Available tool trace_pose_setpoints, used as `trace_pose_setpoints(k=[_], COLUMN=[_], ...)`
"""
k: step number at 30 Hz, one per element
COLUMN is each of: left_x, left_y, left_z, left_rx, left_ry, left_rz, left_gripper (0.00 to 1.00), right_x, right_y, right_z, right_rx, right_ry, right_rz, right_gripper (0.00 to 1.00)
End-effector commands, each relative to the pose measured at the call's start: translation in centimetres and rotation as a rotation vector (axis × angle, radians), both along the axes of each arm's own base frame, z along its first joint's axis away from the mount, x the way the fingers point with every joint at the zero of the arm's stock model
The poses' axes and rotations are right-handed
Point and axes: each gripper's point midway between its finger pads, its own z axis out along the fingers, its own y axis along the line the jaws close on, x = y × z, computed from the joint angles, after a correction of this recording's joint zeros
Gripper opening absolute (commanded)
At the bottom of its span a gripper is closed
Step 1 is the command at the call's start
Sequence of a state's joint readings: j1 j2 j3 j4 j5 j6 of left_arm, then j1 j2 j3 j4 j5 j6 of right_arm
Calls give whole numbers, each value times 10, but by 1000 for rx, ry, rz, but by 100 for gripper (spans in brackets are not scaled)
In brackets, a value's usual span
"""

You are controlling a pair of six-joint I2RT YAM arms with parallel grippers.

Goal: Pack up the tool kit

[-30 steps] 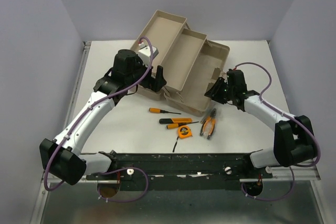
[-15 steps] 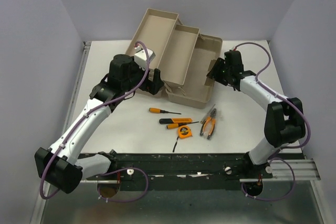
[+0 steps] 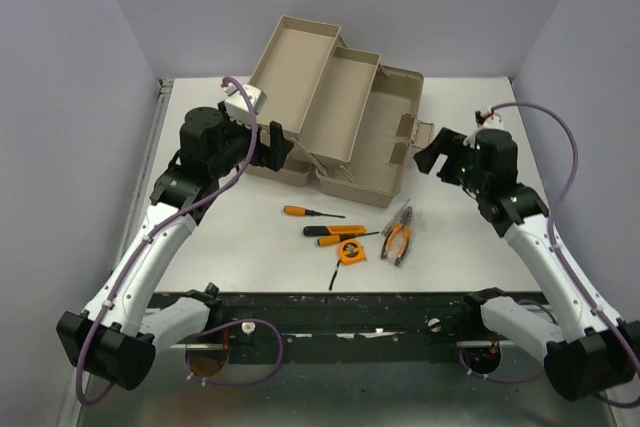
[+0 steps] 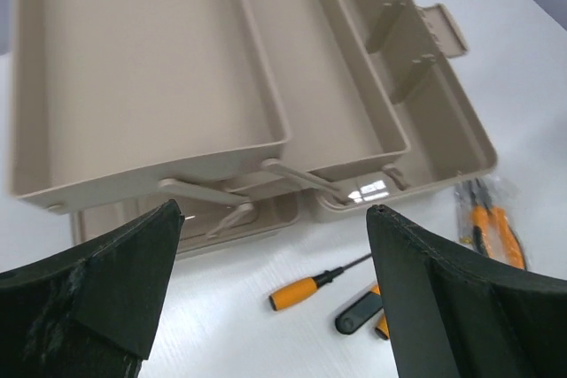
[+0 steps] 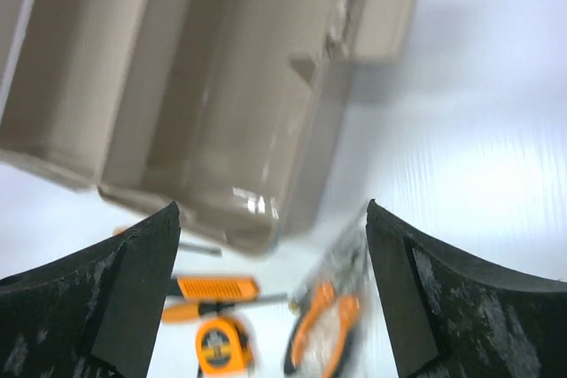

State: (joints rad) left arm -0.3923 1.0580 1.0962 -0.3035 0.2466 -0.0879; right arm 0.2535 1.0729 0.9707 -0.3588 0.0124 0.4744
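The beige toolbox stands open at the back middle of the table, its two fold-out trays spread back and left; no brown lid shows. In front of it lie an orange-handled screwdriver, an orange-and-black tool, a tape measure and bagged pliers. My left gripper is open and empty at the box's left front corner. My right gripper is open and empty just right of the box. The left wrist view shows the trays and the screwdriver. The right wrist view shows the tape measure and the pliers, blurred.
A small black bit lies in front of the tape measure. The box's latch tab sticks out on its right side. A dark rail runs along the table's near edge. Grey walls close in the back and sides.
The toolbox shifted back and left, then stayed. My right gripper drew away from the box's right side up and to the right. My left gripper moved left along the box's front.
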Motion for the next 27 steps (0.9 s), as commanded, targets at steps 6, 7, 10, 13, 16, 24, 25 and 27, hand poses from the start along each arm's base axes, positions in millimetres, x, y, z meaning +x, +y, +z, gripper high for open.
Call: trace_pose_setpoints(k=[6,7,10,13,16,24,25,27], left_x=[20,20,20,20,20,22,22,23], left_y=[52,53,53,52,51,52,51,51], left_z=[8,7,8,7,6,3,2,1], left_rx=[-53,-48,-49,-55,-57,-50,-51,-53], left_ry=[-20,-21,-23,-16,-14,-8,-6,-1], left_rz=[203,209,210,203,202,209,208,207], left_gripper=[99,99,99,99,99,99,99,99], right_x=[-129,-132,-132,-128,-128,-136,-138,-139], right_y=[13,15,19,23,29,26,26,21], right_z=[-152,-156,-166,-173,-185,-206,-208,-212], right_rx=[134,148,153,125,100,9,3,-16], right_ry=[429,438,457,494,541,535,538,542], right_rz=[29,25,38,43,35,-88,-98,-126], right_gripper=[80,79,75,70,68,62,61,58])
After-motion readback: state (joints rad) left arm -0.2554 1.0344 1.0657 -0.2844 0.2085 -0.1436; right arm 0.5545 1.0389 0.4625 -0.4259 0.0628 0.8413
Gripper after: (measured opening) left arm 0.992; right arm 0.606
